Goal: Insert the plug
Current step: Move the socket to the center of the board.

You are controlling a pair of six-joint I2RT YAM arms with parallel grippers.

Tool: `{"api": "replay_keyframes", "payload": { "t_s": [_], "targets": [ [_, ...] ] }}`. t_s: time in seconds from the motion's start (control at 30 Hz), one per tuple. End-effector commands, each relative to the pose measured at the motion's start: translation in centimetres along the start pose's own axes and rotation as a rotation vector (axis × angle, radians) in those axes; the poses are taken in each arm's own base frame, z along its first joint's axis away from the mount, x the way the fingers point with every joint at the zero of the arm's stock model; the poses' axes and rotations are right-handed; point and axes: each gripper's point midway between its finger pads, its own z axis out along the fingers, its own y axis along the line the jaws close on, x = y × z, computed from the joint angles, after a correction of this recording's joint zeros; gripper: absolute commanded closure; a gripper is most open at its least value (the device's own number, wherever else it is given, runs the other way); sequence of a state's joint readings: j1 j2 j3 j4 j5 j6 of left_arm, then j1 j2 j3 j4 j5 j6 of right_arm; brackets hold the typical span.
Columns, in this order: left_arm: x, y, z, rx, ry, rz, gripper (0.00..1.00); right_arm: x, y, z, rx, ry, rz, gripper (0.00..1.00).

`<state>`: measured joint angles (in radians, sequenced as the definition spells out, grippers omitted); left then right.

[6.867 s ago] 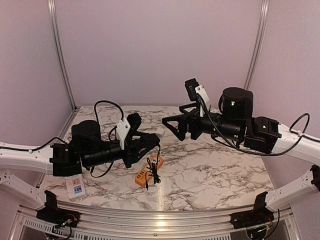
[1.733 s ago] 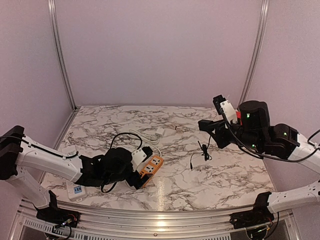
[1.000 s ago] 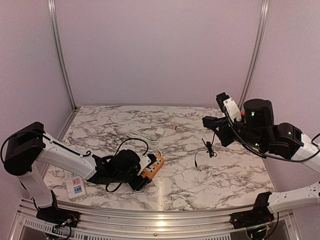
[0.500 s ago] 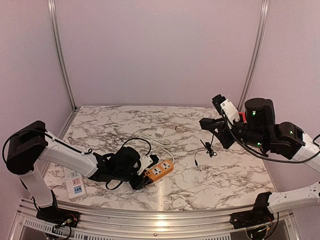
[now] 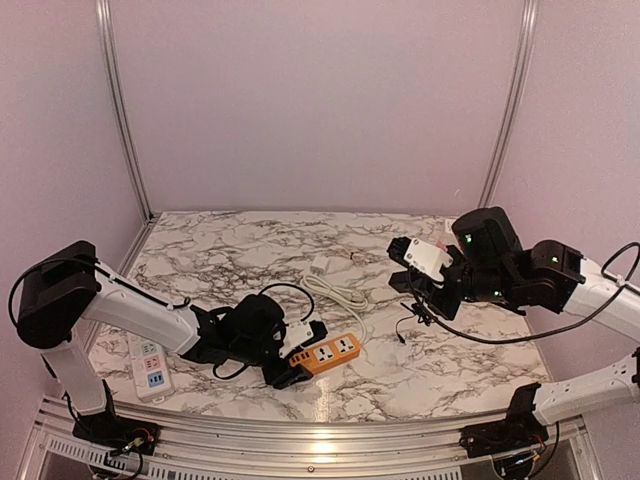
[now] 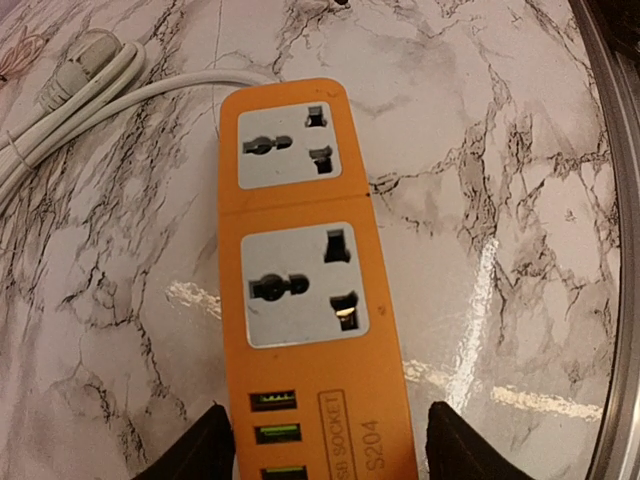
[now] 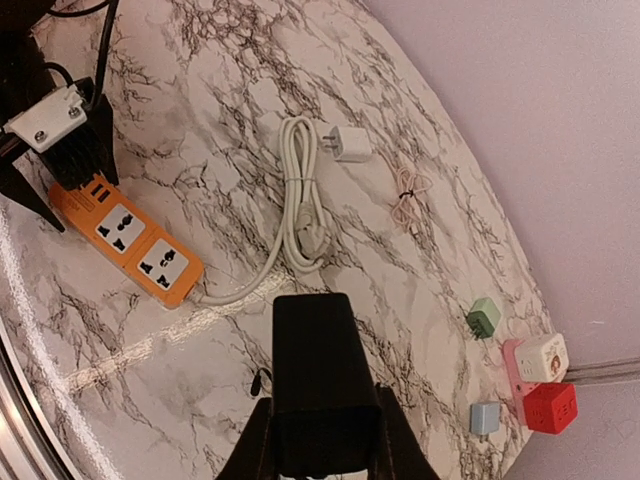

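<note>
On marble (image 5: 450, 370), one orange strip (image 6: 345, 450), two sockets (image 6: 298, 285), left jaws astride, grip unclear, right jaws clenching one black plug (image 7: 312, 380).

Both socket faces on the orange power strip (image 6: 300, 270) are sitting uncovered from above. The left gripper (image 6: 325, 455) is straddling its USB end, blocking that side. The white cord (image 7: 300, 205) is coiling just behind the far end. Bare marble is showing between the strip and the right gripper (image 7: 320, 450), which is clamping the black plug (image 7: 312, 340). The front rail (image 6: 625, 200) is running close along the near side.
</note>
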<state>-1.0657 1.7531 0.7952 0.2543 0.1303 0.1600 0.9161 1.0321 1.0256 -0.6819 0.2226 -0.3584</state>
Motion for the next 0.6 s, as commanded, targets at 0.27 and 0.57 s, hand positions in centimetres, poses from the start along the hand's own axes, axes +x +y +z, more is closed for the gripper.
{"api": "replay_keyframes", "payload": {
  "t_s": [0.27,0.57],
  "targets": [
    [0.8,2.1,-1.3,-0.114,0.014,-0.028,0.16,-0.2,3.9,1.4,-0.124,0.005,-0.296,1.0],
    [1.4,4.1,-3.3,-0.203,-0.014,-0.088,0.04,-1.1,7.8,4.3,-0.261,0.006,-0.474,1.0]
  ]
}}
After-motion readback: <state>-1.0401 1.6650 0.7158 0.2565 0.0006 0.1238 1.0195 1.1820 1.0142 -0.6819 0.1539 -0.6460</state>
